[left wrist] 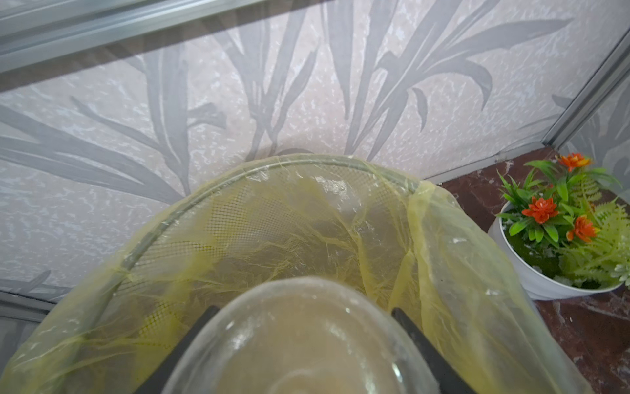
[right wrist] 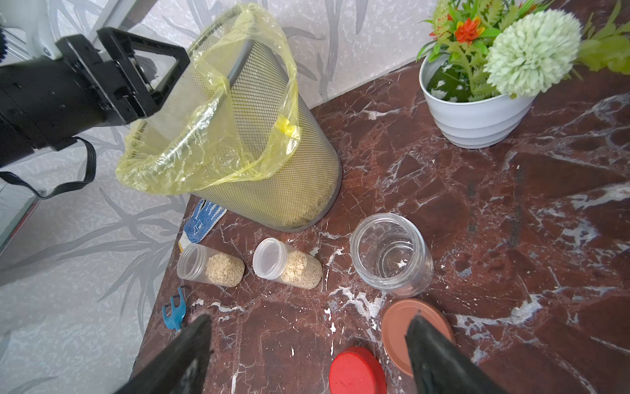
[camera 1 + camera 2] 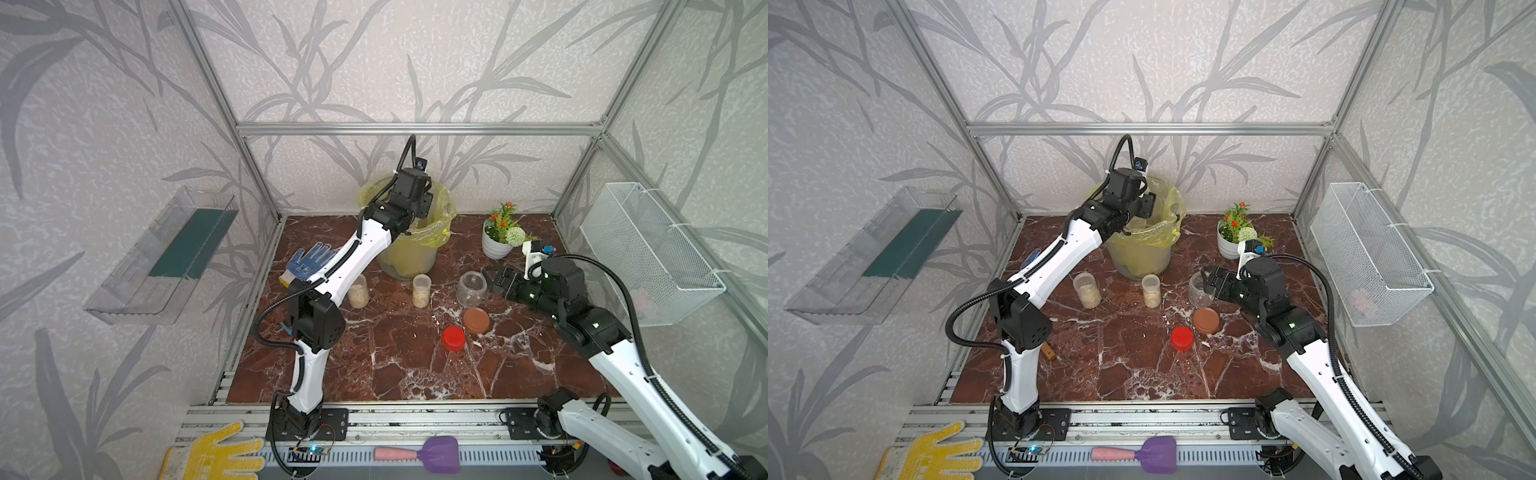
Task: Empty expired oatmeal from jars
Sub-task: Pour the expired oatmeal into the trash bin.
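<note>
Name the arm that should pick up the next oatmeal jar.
Right. The right gripper is open and empty, to the right of the lidded slim jar holding oatmeal. The left gripper is busy, shut on a wide jar held over the bin.

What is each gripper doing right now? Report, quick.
Left gripper: closed on a clear jar, over the yellow-bagged bin.
Right gripper: open, holding nothing.

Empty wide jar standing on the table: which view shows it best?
The right wrist view: the empty wide jar sits close, unobstructed, open mouth and inside visible. Both top views show it small, beside the right end effector. The left wrist view misses it.
</note>
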Controlling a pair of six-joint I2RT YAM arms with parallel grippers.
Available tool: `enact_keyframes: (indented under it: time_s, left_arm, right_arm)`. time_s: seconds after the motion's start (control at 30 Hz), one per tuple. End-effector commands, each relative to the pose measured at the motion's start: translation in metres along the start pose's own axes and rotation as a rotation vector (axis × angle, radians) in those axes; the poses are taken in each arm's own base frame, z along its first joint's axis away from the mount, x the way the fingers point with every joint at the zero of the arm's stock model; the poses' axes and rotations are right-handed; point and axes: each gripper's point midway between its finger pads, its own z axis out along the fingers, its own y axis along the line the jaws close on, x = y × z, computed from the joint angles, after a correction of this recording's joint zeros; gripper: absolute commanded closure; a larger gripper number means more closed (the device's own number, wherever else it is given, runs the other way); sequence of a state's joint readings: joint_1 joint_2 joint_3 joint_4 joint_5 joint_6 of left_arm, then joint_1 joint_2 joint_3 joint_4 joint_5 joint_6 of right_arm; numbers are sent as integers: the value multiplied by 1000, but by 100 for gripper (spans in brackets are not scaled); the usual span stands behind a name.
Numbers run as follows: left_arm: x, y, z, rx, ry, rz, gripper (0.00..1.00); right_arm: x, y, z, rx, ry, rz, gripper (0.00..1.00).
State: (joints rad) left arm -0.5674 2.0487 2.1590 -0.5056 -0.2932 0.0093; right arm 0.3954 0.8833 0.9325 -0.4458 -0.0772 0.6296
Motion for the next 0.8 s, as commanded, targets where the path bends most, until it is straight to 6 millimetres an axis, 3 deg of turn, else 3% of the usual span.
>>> enact_keyframes:
  time_s: [0.0,0.03,0.07,0.1,0.17,0.23,0.27,0.3,0.33,0.37,0.4,0.47,0.53,0.6,0.77]
  left_arm:
    - [-22,53,-11,-195,-48,-16,87]
    - [-22,44,-10,-83,-34,-102,86]
    - [-25,14,-13,124,-26,-85,86]
    - [-26,3,-14,116,-33,-5,86]
    - [-29,21,-10,-64,-41,28,87]
    - [-22,16,-5,45,12,-4,86]
    - [-19,29,-3,17,36,-45,87]
    - [-17,25,-5,84,62,-109,86]
    - [-15,8,-7,200,73,-69,84]
    - [-13,6,-5,160,70,-6,83]
    - [-14,23,-2,18,62,-12,87]
    - [-19,27,-8,39,57,-39,89]
    - [-19,47,1,58,44,-211,89]
    - [-29,48,-6,188,32,-320,89]
    - [-67,47,-33,189,-86,-416,89]
  right_arm:
    - [-9,5,0,-8,-21,-19,11]
    - [-9,6,1,-11,-17,-18,11]
    - [-8,7,2,-17,-9,-18,11]
    - [-8,9,4,-22,-2,-16,11]
    - [-8,12,5,-34,15,-19,11]
    - [-7,15,6,-43,29,-21,11]
    - [-7,16,6,-47,31,-22,11]
    - [-6,16,6,-47,35,-25,12]
    - [-7,16,5,-47,30,-26,12]
    - [-7,15,6,-45,26,-22,12]
    - [-7,15,6,-47,18,-20,12]
    - [-8,15,5,-49,14,-23,12]
    - [-9,15,3,-51,8,-21,12]
    - [-9,17,3,-61,7,-26,12]
    - [-11,23,10,-102,-6,24,12]
